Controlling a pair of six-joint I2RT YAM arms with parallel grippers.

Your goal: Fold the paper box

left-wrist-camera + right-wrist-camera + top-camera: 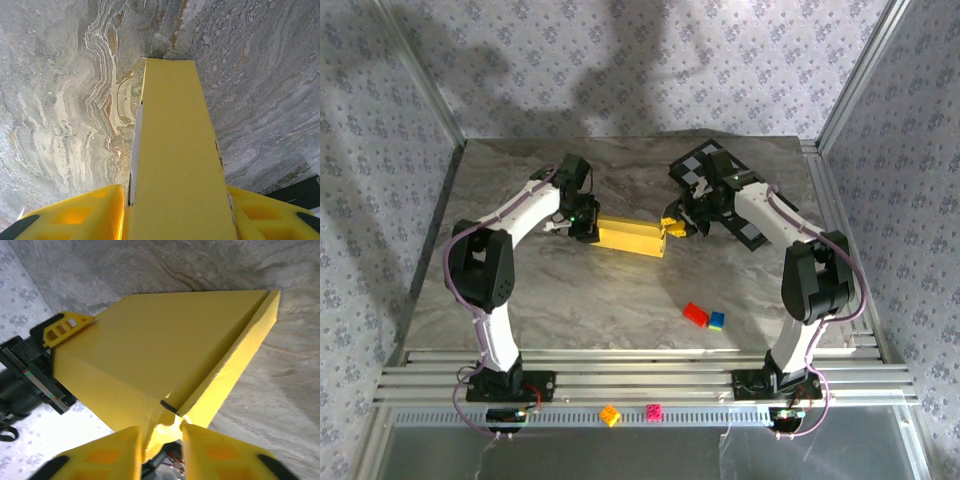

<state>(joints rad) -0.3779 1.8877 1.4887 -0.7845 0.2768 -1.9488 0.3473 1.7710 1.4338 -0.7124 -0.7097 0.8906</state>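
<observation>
left gripper (175,220) clamping paper box (172,125), yellow, long, folded

Left claw (582,228) and right claw (670,228) cover the ends of the paper box (630,236).

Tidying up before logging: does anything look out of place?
Yes: an orange brick and a pink brick lie off the tabletop, on the front rail. The paper box looks slightly crumpled at its right-hand end.

Lab rig: aluminium frame (640,375), papered walls (620,70)
</observation>
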